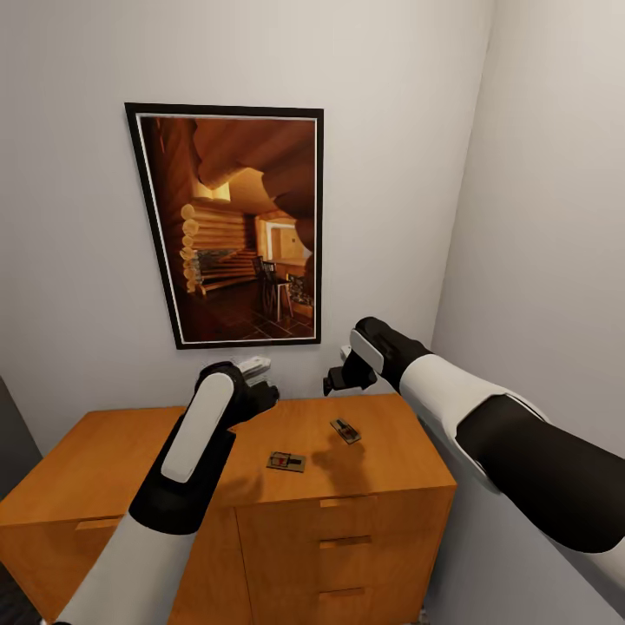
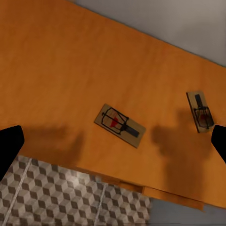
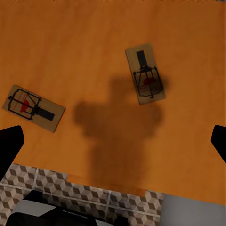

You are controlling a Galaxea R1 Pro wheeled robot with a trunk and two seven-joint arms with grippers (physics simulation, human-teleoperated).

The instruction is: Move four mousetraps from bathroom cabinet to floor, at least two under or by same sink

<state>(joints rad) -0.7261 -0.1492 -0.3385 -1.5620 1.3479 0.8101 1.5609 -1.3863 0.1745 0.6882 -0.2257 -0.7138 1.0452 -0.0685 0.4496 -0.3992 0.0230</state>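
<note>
while both my jaws hang spread above the cabinet (image 1: pixel 130 451) top, the right gripper (image 1: pixel 340 375) sits nearer the far mousetrap (image 1: pixel 345 430), whose long axis runs diagonally; the near mousetrap (image 1: pixel 286 461) lies toward my left gripper (image 1: pixel 260 382).

Two plain pale grey walls (image 1: pixel 78 217) meet in a corner running from about 1 o'clock down toward 4 o'clock in the head view. At 12 o'clock a tall rectangular picture in a thin dark frame (image 1: pixel 230 224) hangs slightly tilted on the back wall, showing a warm brown log-cabin interior. At 9 o'clock a narrow dark grey strip (image 1: pixel 10 425) borders the wall. Soft, even light falls from above. At the left wrist view's edge lies tiled floor with a brown, beige and grey cube pattern (image 2: pixel 56 200).
</note>
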